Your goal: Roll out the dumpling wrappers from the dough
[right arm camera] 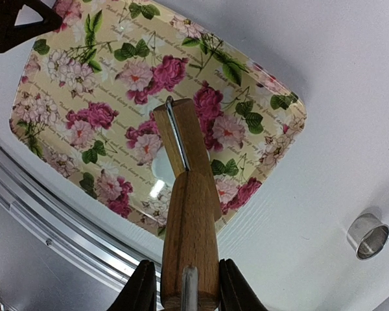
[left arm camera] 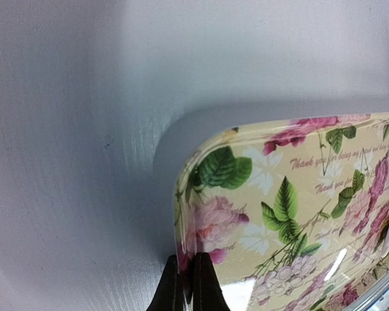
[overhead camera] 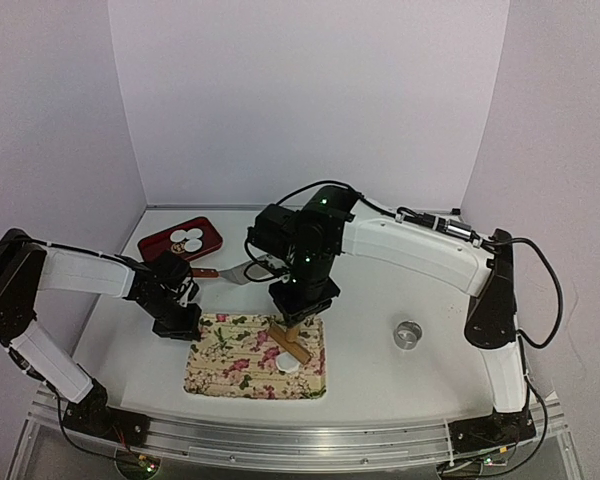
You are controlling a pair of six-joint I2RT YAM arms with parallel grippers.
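The white dough [right arm camera: 159, 165] lies on the flowery tray [right arm camera: 71, 71], under the wooden roller [right arm camera: 189, 214], which is held tight by the right claw [right arm camera: 189, 285]. The tray's rim is pinched by the closed left claw [left arm camera: 189, 285]. Likely soft and sticky, the dough is best pressed gently from above.

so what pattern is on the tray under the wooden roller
Pink roses and green leaves on a cream tray; clearest in the right wrist view.

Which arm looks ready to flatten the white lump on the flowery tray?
Right: the right gripper holds the wooden roller over the dough; the left gripper only pinches the tray edge.
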